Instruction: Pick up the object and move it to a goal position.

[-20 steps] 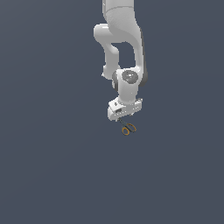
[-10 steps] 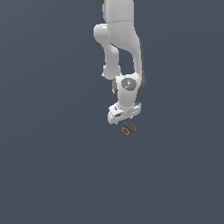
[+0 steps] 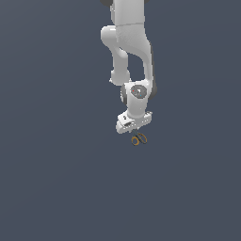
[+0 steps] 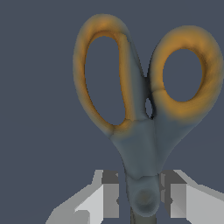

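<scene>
The scissors point(image 3: 139, 139) are tiny, with two orange ring handles and a dark body. In the exterior view they lie on the floor just under my white gripper point(image 3: 135, 131), rings pointing down. In the wrist view the scissors point(image 4: 144, 109) fill the frame, and my two fingers point(image 4: 107, 192) close on the pivot part from both sides. The blades are hidden between and behind the fingers. The gripper point(image 4: 142, 197) is closing around the scissors, which rest on the ground.
The plain dark grey-blue floor point(image 3: 56, 179) spreads all around. No goal marker shows in either view.
The arm has moved a little down. The scissors are not yet held.
</scene>
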Robot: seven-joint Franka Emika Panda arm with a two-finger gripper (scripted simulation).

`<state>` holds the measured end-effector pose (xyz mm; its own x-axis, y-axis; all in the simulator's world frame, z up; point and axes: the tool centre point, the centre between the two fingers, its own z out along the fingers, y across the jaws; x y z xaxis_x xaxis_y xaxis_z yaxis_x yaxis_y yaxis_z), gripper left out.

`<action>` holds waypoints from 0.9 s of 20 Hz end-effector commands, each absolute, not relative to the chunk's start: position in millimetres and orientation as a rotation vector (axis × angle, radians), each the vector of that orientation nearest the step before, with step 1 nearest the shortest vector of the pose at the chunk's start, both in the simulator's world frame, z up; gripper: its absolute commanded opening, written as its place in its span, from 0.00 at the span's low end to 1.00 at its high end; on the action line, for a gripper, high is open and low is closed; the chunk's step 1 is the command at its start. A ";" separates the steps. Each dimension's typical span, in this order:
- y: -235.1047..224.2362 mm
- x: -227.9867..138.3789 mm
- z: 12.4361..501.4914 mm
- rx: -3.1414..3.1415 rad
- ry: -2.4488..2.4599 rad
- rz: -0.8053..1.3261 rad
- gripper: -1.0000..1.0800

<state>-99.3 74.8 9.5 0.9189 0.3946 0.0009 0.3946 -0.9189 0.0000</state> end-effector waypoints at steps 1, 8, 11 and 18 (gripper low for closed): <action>73.1 -99.0 7.8 -3.078 -0.628 0.000 0.00; 70.2 -101.3 10.3 -3.077 -0.634 -0.002 0.00; 59.6 -105.9 11.8 -3.077 -0.634 -0.002 0.00; 12.4 -126.1 18.4 -3.077 -0.632 -0.002 0.00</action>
